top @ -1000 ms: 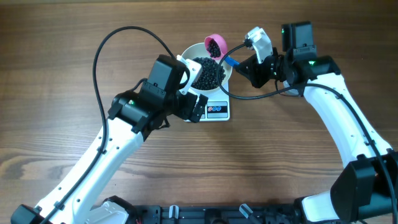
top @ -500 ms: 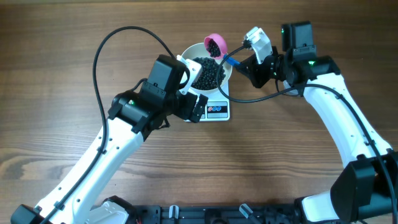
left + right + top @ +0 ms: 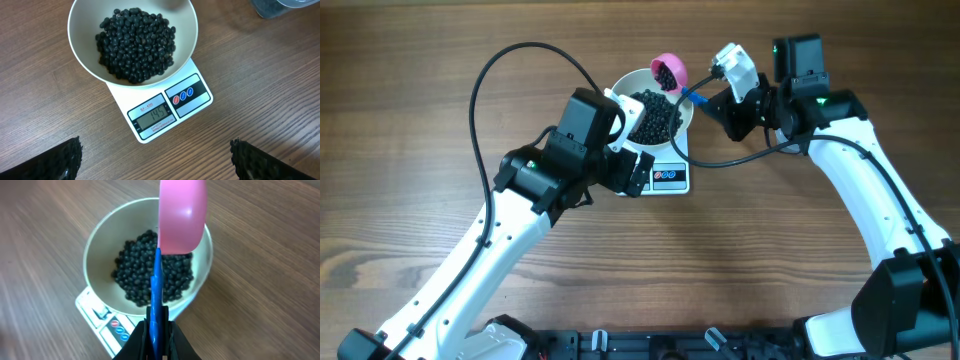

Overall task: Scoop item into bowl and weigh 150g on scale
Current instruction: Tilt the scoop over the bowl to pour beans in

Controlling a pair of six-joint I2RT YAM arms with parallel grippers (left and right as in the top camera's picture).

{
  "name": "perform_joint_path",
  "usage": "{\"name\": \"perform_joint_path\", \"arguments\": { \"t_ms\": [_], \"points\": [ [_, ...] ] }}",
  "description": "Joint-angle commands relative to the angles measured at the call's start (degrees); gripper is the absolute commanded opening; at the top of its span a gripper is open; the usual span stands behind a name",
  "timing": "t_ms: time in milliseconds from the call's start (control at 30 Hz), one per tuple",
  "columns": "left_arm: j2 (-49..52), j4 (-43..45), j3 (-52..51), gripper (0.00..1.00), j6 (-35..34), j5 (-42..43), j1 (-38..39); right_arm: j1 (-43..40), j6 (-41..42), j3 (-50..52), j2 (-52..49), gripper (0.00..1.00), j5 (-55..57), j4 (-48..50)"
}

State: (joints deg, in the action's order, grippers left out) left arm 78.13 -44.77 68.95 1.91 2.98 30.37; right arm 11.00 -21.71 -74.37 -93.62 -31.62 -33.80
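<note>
At the back of the table, the white bowl [image 3: 82,50] sat squarely on the digital scale [image 3: 150,102], holding a dark heap of black beans [image 3: 135,45]. The right gripper [image 3: 157,330] was clamped shut on the blue handle [image 3: 156,290] of a pink scoop [image 3: 182,215], which hung over the bowl's far rim. The left gripper [image 3: 155,150] stood wide open and empty, just to the left of the scale.

Risks noted:
- The display [image 3: 156,117] appeared to read a little short of target. Tipping the whole scoop in would likely overshoot it.
- The scoop sat at the rim, not over the centre, so beans could strike the edge and scatter onto the table [image 3: 280,75].
- If the scoop or either gripper touched the bowl or scale, the reading would be falsified.

Limits of view:
- The display digits were small and angled, so the last figure was uncertain.
- The wrist view showed only the scoop's underside. The overhead view suggested dark contents, but not how much.
- A clear container [image 3: 277,6] was cut off at the frame edge.
- The bowl hid most of the scale platform.
</note>
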Motion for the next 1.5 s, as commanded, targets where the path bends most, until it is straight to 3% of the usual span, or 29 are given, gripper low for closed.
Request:
{"name": "perform_joint_path", "arguments": {
  "t_ms": [0, 100, 233, 1300, 1467],
  "points": [
    [0.37, 0.0, -0.39, 1.0, 0.87, 0.83, 0.26, 0.42, -0.85, -0.39, 1.7, 0.04, -2.43, 0.11],
    [0.37, 0.0, -0.39, 1.0, 0.87, 0.83, 0.26, 0.42, -0.81, -0.39, 1.7, 0.04, 0.28, 0.09],
    [0.37, 0.0, -0.39, 1.0, 0.87, 0.83, 0.26, 0.42, -0.74, -0.39, 1.62, 0.04, -8.96, -0.24],
    [0.37, 0.0, -0.37, 1.0, 0.87, 0.83, 0.52, 0.39, 4.24, -0.39, 1.22, 0.05, -5.53, 0.28],
    [0.37, 0.0, -0.39, 1.0, 0.87, 0.83, 0.55, 0.39, 11.39, -0.39, 1.22, 0.04, -5.51, 0.28]
  ]
}}
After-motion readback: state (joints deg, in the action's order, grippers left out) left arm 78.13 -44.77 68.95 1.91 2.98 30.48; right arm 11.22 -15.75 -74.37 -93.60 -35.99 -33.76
